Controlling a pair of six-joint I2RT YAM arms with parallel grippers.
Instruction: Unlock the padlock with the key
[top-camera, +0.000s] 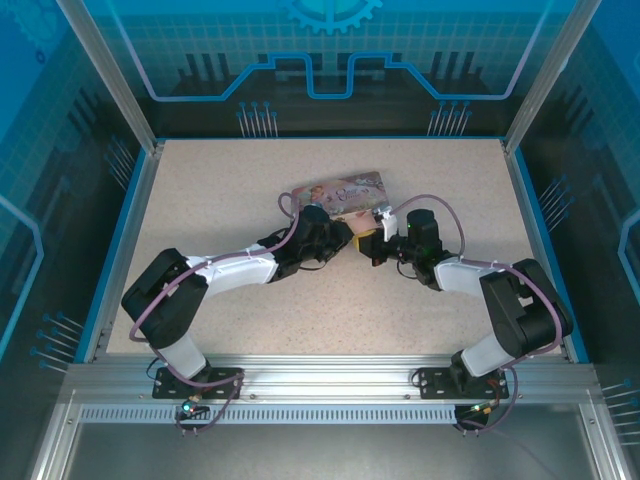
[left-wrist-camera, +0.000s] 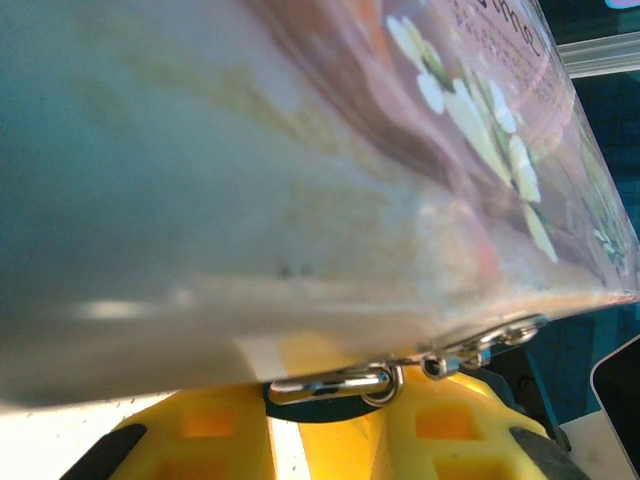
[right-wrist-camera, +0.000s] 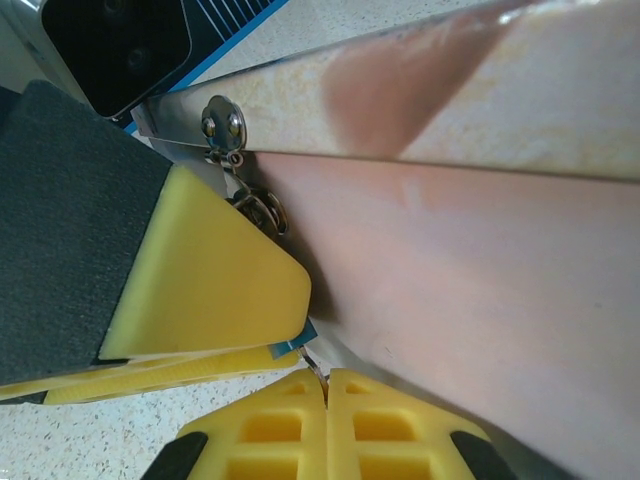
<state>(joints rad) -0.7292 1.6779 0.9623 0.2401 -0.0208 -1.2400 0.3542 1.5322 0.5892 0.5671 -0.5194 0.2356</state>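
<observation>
The deep pink tin (top-camera: 340, 188) lies shut on the speckled tabletop (top-camera: 230, 300), its contents hidden, with a metal ring clasp (left-wrist-camera: 380, 382) at its near edge. My left fingers (right-wrist-camera: 200, 270) pinch a blue sliver, probably the padlock (right-wrist-camera: 293, 347), just beside the tin. My right fingers (right-wrist-camera: 400, 430) press together on the key (right-wrist-camera: 313, 365), close by the padlock. Blue-lit panels (top-camera: 320, 60) wall the tabletop.

The left arm (top-camera: 230, 270) and the right arm (top-camera: 470, 272) reach from the near edge toward the middle of the speckled tabletop (top-camera: 200, 190). There the left pincer (top-camera: 345, 232) and the right pincer (top-camera: 372, 240) meet almost tip to tip. A deep pink tin (top-camera: 340, 187) sits just beyond them toward the far edge, its near side partly hidden beneath both.
</observation>
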